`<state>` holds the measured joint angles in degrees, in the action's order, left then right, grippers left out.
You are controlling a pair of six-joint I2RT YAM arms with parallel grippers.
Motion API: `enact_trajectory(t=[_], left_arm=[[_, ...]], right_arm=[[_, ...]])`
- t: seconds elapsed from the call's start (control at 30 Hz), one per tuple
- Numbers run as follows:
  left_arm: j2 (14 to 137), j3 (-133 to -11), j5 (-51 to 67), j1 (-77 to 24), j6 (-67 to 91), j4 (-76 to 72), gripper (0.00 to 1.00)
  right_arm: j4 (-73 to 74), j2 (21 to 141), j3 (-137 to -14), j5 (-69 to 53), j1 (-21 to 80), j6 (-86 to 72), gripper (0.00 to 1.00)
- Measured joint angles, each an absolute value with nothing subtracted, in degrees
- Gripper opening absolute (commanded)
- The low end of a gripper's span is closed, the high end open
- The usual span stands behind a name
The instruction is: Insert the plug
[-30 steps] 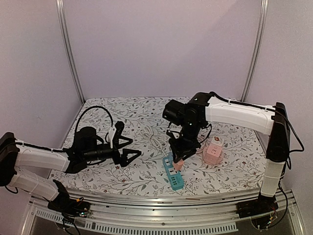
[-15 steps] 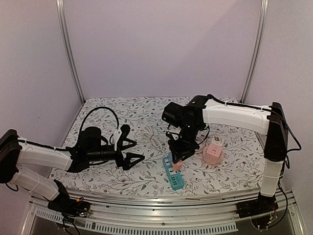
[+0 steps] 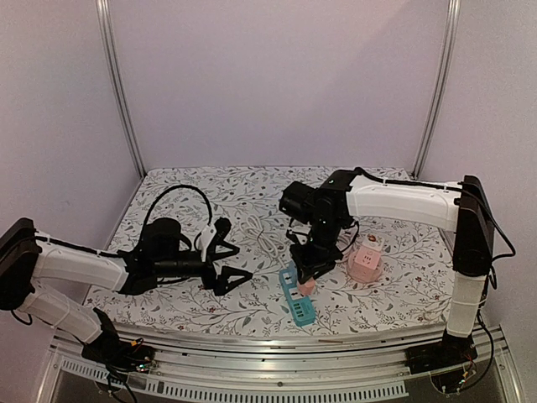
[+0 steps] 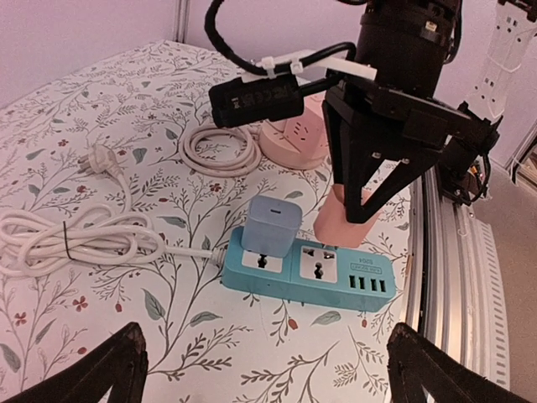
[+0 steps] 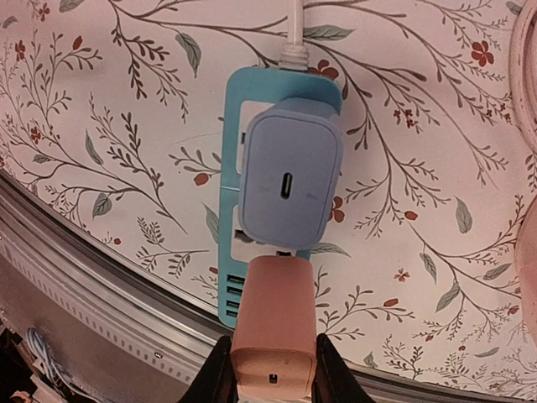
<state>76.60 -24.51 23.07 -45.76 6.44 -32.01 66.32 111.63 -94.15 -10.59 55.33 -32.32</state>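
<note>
— Right wrist view: our right claw (image 5: 274, 369) is clamped on the pink plug (image 5: 275, 323), one finger on each flat side. Where does it sit?

— Over the teal strip (image 5: 228, 201), at the socket just beside the blue charger (image 5: 289, 180), which is seated already. The plug stands upright, its lower end at the strip's face. Whether the pins are in, we cannot tell.

— How do we expect it to handle?

— We judge it light and stiff: a hard plastic block that will not give under the fingers. Its sides look smooth, so we think it can slip up through the grip, or tilt, once the socket resists.

— So where do we hold?

— Where we hold now seems right to us: the two broad sides, high enough that the pin end is left free and the fingers clear the charger. A straight push along the pins should suit it; a skewed one could bend them or jam.

— And the strip?

— Light too, we guess, and loose on the surface (image 3: 252, 302). It may slide or rock under the push. Our left claw (image 3: 237, 261) hangs with its fingers wide apart, holding nothing, well to the left of the strip. We could use it to steady the strip near its cable (image 5: 295, 21).
</note>
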Motion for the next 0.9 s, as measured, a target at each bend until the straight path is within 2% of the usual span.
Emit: enact_trajectory(t=[0.9], left_arm=[[77.0, -25.5, 21.8, -46.9, 5.8, -30.6, 0.99]], right_arm=[[62.4, 111.6, -91.1, -10.5, 55.3, -32.7, 0.00]])
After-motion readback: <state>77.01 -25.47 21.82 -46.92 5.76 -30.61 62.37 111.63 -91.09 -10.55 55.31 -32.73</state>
